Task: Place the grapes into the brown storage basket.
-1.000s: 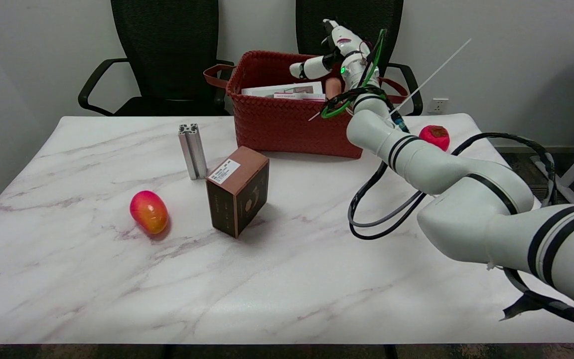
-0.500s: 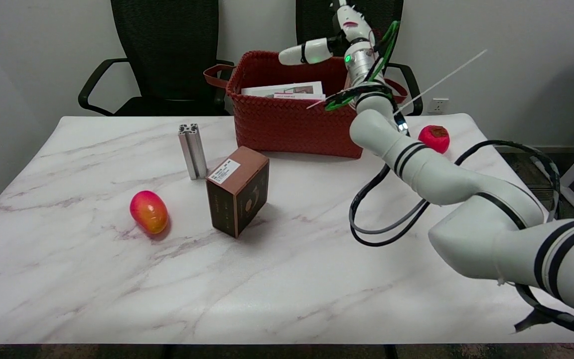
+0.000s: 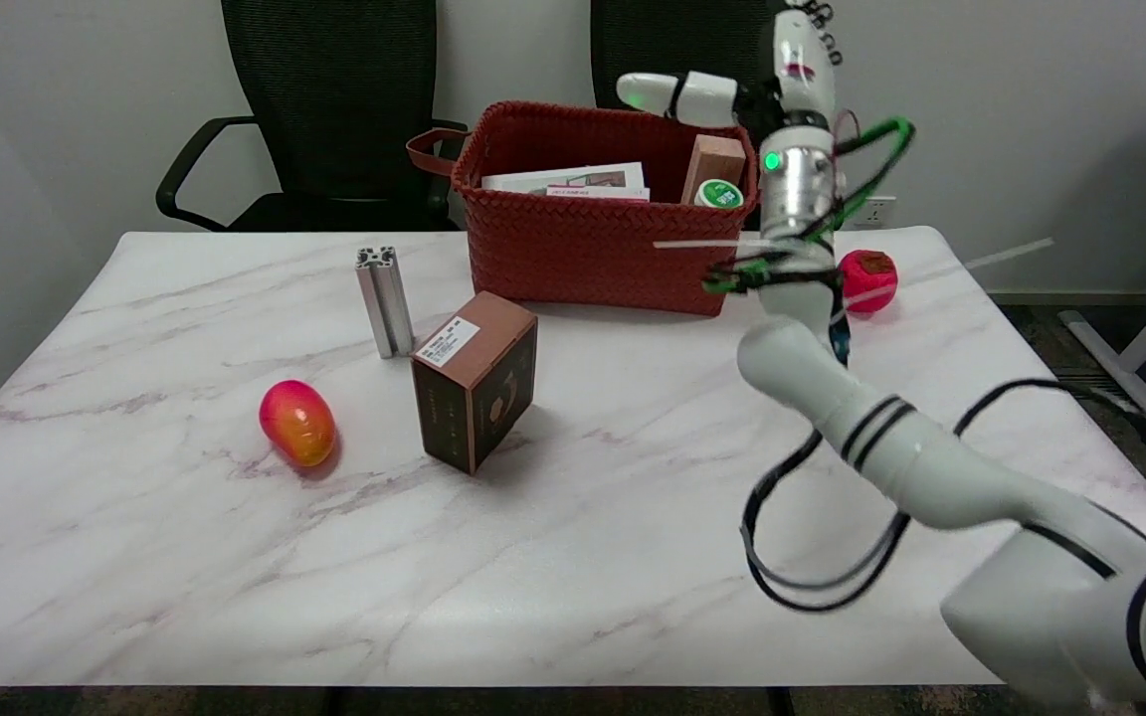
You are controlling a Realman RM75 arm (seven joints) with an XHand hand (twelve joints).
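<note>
A white marble-patterned table (image 3: pixel 185 557) was seen in front of a grey wall, with two black office chairs (image 3: pixel 334 109) drawn up at its far side. The right hand (image 3: pixel 782 75) was raised above the far right corner of the brown storage basket (image 3: pixel 583 254); one finger (image 3: pixel 677 91) was stretched out sideways over the rim, the rest pointed upward, spread apart, and nothing was held. Below the hand, inside the basket, a wooden block (image 3: pixel 713 164), a green-capped container (image 3: pixel 719 194) and flat printed boxes (image 3: pixel 563 181) were shown. The grapes could not be made out in the view. Just below and right of the hand a red fruit (image 3: pixel 869 280) lay. Well to the hand's lower left were placed a brown carton (image 3: pixel 475 394), a metal profile (image 3: pixel 385 300) and a mango (image 3: pixel 296 423).
</note>
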